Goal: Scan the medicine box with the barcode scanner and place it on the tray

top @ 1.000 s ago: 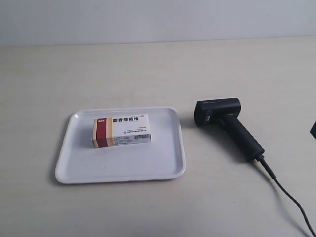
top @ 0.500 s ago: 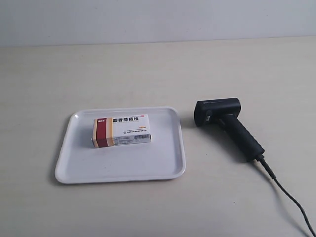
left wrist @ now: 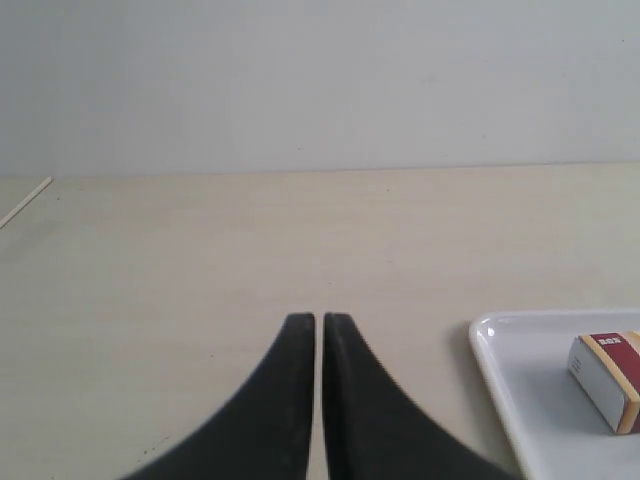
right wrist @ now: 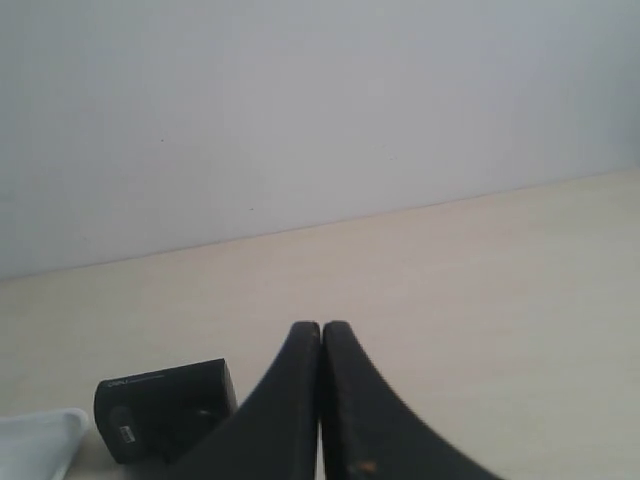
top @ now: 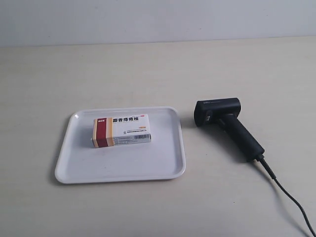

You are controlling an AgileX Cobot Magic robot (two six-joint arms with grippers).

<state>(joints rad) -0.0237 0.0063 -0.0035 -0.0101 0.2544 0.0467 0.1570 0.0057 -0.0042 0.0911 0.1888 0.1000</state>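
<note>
Smooth white plastic tray (top: 168, 168), rounded corners, low rim, sits left. Matte black pistol-shaped scanner (top: 227, 123) lies right of it. Small cardboard medicine box (top: 121, 130) rests flat inside tray. Left gripper (left wrist: 319, 325) and right gripper (right wrist: 321, 332): fingers pressed together, empty.

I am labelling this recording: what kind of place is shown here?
Probably a lab test bench, not a real pharmacy: a bare pale table against a plain wall, holding only a tray, medicine box and barcode scanner.
</note>
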